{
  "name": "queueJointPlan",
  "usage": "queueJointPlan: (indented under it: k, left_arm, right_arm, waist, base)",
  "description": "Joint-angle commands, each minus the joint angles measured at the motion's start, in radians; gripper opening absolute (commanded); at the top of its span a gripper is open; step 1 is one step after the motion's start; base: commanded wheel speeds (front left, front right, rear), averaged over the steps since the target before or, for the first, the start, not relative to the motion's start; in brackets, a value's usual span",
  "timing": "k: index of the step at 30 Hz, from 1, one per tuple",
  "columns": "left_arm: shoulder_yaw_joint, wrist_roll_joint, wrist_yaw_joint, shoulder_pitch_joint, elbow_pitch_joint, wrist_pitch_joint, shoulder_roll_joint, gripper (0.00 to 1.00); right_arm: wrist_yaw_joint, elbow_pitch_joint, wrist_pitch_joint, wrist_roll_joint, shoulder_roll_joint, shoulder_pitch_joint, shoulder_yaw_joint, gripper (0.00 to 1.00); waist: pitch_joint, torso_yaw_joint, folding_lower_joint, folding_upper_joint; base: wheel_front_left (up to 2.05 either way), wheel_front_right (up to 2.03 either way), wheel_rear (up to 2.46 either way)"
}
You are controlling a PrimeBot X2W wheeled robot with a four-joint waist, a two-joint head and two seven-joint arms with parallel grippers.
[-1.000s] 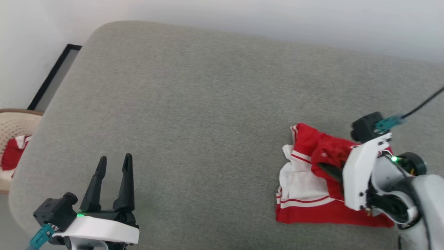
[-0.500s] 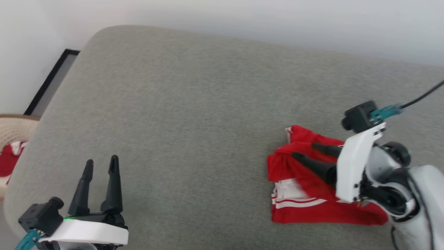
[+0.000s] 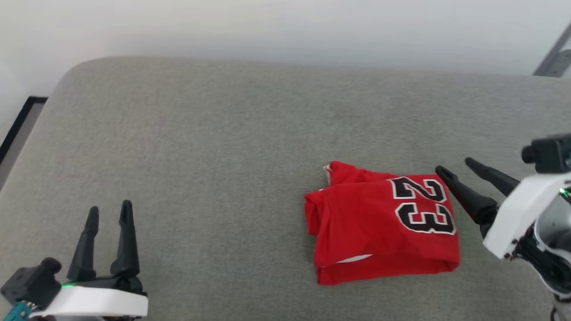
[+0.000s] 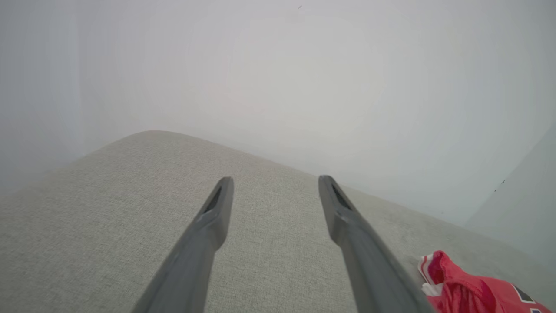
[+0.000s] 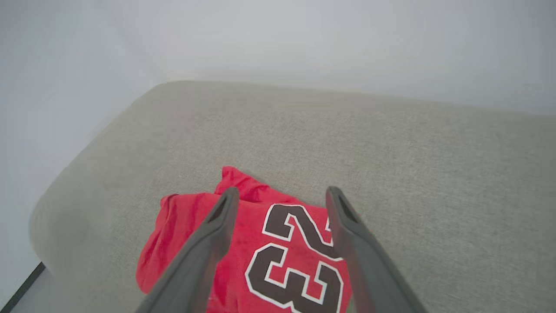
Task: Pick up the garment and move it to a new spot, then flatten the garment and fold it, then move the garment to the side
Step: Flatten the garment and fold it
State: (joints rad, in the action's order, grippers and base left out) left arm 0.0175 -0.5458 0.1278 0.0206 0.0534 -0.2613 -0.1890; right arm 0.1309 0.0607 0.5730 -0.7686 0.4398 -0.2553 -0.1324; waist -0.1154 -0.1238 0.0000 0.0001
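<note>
My right gripper (image 3: 454, 165) has its two dark fingers spread wide with nothing between them. The tips are just beside the upper right corner of the garment (image 3: 379, 232), and I cannot tell if they touch it. The garment is a red shirt folded into a compact rectangle, with a black, white-outlined 23 facing up. It lies on a grey fabric cushion (image 3: 214, 147), right of the middle. My left gripper (image 3: 110, 207) is also wide apart and empty, over the cushion's near left, well apart from the garment. A pale wall (image 3: 285, 26) is behind.
</note>
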Motion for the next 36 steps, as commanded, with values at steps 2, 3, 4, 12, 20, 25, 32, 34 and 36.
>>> queueJointPlan:
  k: [2,3,4,12,20,25,32,34,36]
  left_arm:
    - [0.011,0.008,0.004,0.023,-0.010,-0.005,-0.002,1.00]
    - [0.010,0.010,0.004,0.032,-0.013,-0.005,-0.003,1.00]
    - [0.014,0.008,0.004,0.039,-0.016,-0.005,-0.004,1.00]
    - [0.026,0.038,0.004,0.107,-0.024,-0.005,-0.022,1.00]
    - [0.026,0.066,0.004,0.142,-0.018,-0.005,-0.031,1.00]
    - [0.024,0.097,0.004,0.154,-0.009,-0.005,-0.036,1.00]
    - [0.030,0.116,0.004,0.171,0.014,-0.005,-0.038,1.00]
    - [0.035,0.126,0.004,0.171,0.018,-0.005,-0.039,1.00]
    - [0.039,0.143,0.004,0.168,0.018,-0.005,-0.039,1.00]
  right_arm:
    - [0.000,0.012,-0.078,0.020,0.013,0.031,-0.007,1.00]
    - [0.000,0.006,-0.109,0.028,0.016,0.051,-0.006,1.00]
    - [0.000,0.006,-0.141,0.037,0.022,0.066,-0.010,1.00]
    - [0.000,-0.051,-0.476,0.147,0.031,0.179,-0.005,1.00]
    - [0.000,-0.131,-0.722,0.232,-0.003,0.250,0.003,1.00]
    - [0.000,-0.185,-0.807,0.254,-0.026,0.278,0.005,1.00]
    - [0.000,-0.214,-0.837,0.286,-0.048,0.309,0.010,1.00]
    - [0.000,-0.207,-0.839,0.292,-0.060,0.317,0.021,1.00]
    - [0.000,-0.194,-0.839,0.304,-0.073,0.330,0.035,1.00]
  waist:
    - [0.023,0.031,0.0000,-0.0001]
    - [0.031,0.039,0.0000,-0.0001]
    - [0.037,0.046,0.0000,-0.0001]
    - [0.108,0.095,0.0000,-0.0001]
    - [0.139,0.117,0.0000,-0.0001]
    - [0.148,0.126,0.0000,-0.0001]
    - [0.157,0.134,0.0000,-0.0001]
    - [0.160,0.136,0.0000,-0.0001]
    - [0.162,0.137,0.0000,-0.0001]
  base:
    - [0.00,0.00,0.00]
    - [0.00,0.00,0.00]
    - [0.00,0.00,0.00]
    - [0.00,0.00,0.00]
    - [0.00,0.00,0.00]
    - [0.00,0.00,0.00]
    - [0.00,0.00,0.00]
    - [0.00,0.00,0.00]
    - [0.00,0.00,0.00]
